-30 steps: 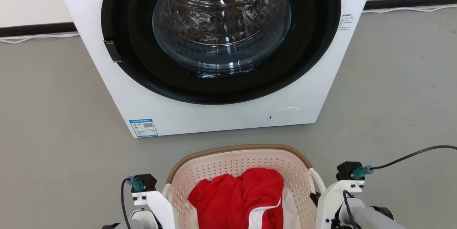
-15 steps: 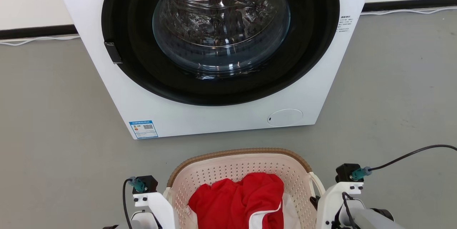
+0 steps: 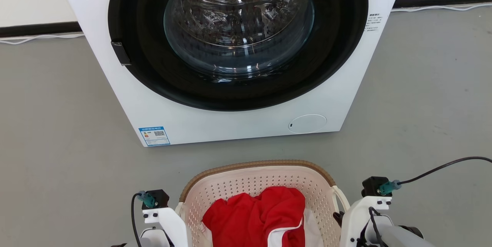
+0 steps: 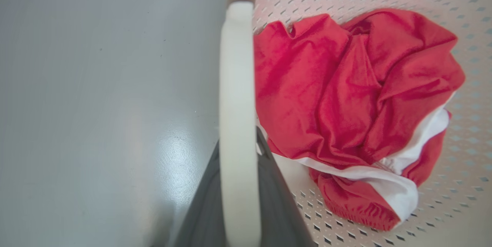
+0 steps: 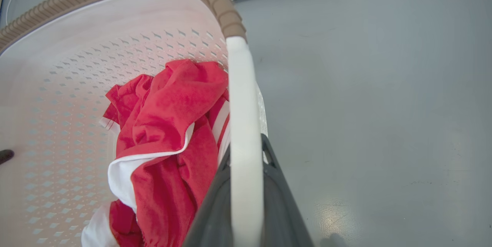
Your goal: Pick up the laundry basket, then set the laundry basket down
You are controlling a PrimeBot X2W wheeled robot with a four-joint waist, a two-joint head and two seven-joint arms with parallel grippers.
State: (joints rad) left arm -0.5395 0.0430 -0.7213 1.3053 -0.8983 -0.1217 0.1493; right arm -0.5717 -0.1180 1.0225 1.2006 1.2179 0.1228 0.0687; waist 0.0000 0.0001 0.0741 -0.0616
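Probably light and stiff, the laundry basket [image 3: 253, 179] is near the washing machine [image 3: 238, 124], holding a soft red garment [image 3: 253, 216]. Left fingers [image 4: 271, 193] and right fingers [image 5: 275, 197] are clamped on its white side handles [image 4: 236, 85], the sensible hold.

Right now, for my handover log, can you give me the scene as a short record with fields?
item: laundry basket, cream, perforated walls, brown rim
contents: red and white garment
left claw: shut on the basket's left handle
right claw: shut on the basket's right handle
ahead: washing machine, apart from the basket
floor: grey
lifted or resting: cannot tell
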